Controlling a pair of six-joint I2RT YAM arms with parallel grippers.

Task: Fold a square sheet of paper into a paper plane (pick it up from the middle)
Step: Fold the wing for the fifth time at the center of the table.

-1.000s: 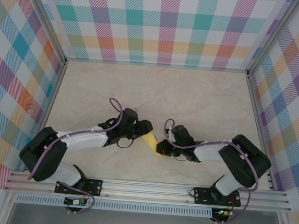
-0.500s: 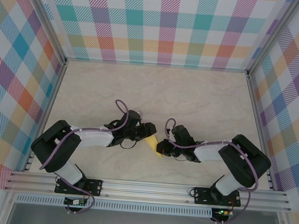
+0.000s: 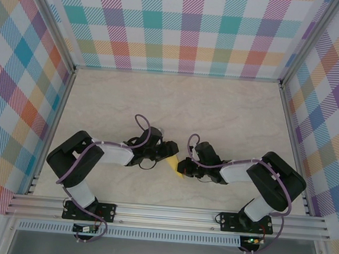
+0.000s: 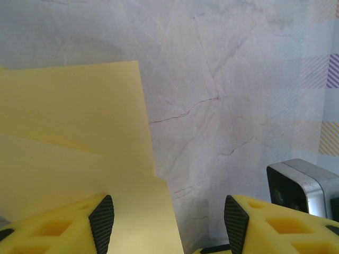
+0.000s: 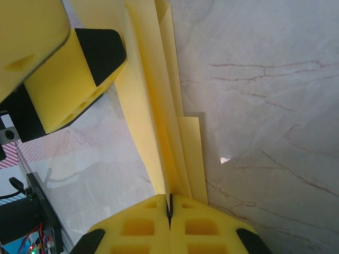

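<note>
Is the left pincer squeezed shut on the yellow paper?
No, the fingers of the left pincer stand well apart in its wrist view, with just one edge of the yellow paper reaching into the gap.

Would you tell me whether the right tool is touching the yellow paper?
Touching: the right wrist view shows the right tool shut on the bottom edge of the folded yellow paper.

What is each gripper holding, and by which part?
The right gripper pinches the folded yellow paper at one end of its layers. The left gripper is open, holding nothing.
</note>
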